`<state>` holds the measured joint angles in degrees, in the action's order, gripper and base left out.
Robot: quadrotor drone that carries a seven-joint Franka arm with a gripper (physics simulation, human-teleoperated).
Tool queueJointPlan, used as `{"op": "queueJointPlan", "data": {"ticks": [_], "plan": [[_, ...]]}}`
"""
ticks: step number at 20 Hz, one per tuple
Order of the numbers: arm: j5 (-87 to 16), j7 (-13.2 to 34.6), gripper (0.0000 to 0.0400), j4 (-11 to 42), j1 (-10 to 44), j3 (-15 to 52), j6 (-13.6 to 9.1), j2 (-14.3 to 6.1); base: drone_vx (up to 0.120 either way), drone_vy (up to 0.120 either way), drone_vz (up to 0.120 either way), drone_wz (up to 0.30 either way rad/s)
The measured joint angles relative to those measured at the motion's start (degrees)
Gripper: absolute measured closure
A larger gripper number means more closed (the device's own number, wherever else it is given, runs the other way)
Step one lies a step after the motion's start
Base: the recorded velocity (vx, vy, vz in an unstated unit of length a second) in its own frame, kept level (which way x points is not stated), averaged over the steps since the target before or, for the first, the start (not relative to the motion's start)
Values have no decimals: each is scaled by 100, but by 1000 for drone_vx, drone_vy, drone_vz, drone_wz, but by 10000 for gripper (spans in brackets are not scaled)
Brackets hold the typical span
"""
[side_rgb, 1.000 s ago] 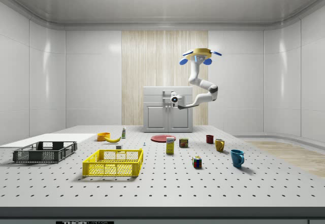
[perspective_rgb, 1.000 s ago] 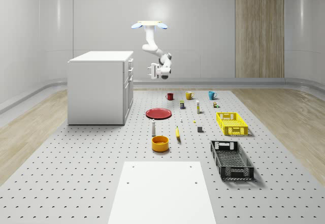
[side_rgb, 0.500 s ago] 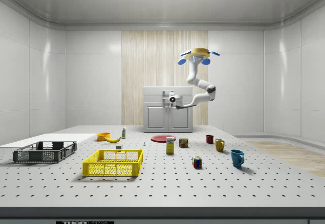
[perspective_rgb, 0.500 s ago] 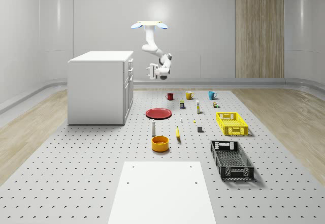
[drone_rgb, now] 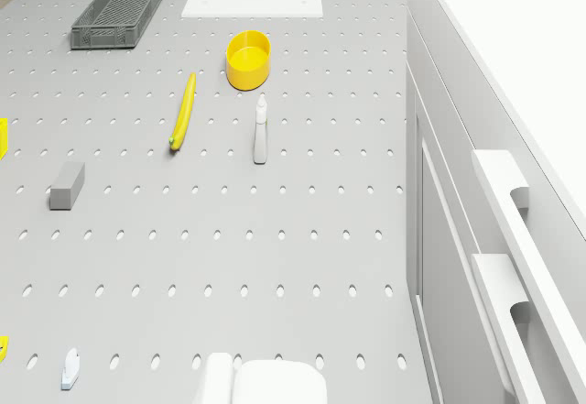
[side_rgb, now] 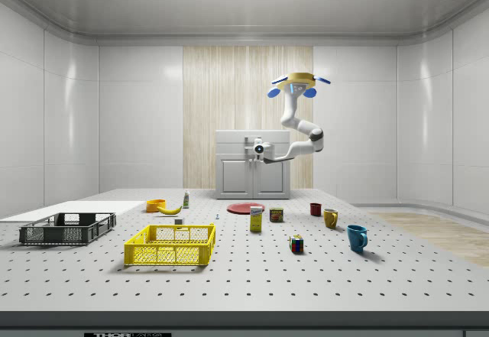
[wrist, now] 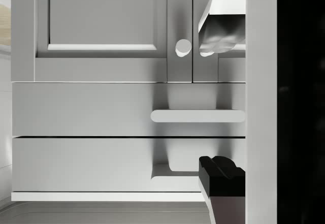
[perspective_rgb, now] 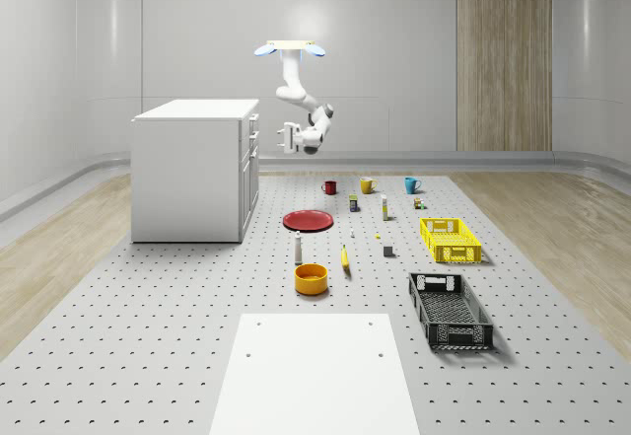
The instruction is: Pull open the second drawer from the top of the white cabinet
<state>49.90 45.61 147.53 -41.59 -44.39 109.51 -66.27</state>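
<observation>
Nearly lined up: fingers spread, drawer handle framed between them.
My gripper (wrist: 219,104) is spread wide and holds nothing. Its black-padded finger (wrist: 219,176) and white finger bracket the white bar handle (wrist: 198,116) of the shut second drawer (wrist: 81,109), which borders the doors of the white box-shaped cabinet (perspective_rgb: 192,169). I'd ease in squarely, seat the bar deep, clamp, then pull straight out. The quadrotor drone (perspective_rgb: 289,48) hovers beside the cabinet's front, over the perforated grey table (perspective_rgb: 148,356).

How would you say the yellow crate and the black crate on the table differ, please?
The yellow crate is bright yellow and the black crate dark. In the whole-scene view, the yellow crate looks shorter, and lies farther back, nearer the mugs; the black crate lies closer to the camera, beside the white board. Both are open, mesh-walled, rectangular and empty.
</observation>
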Motion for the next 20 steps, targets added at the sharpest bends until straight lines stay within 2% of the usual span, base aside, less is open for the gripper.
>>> {"op": "queueJointPlan", "data": {"ticks": [13, 20], "plan": [[741, -320, 100, 347, -318, 623, 777, 212, 0, 0, 0, 0], [1110, -549, 100, 465, -459, 857, 1066, 370, 0, 0, 0, 0]]}}
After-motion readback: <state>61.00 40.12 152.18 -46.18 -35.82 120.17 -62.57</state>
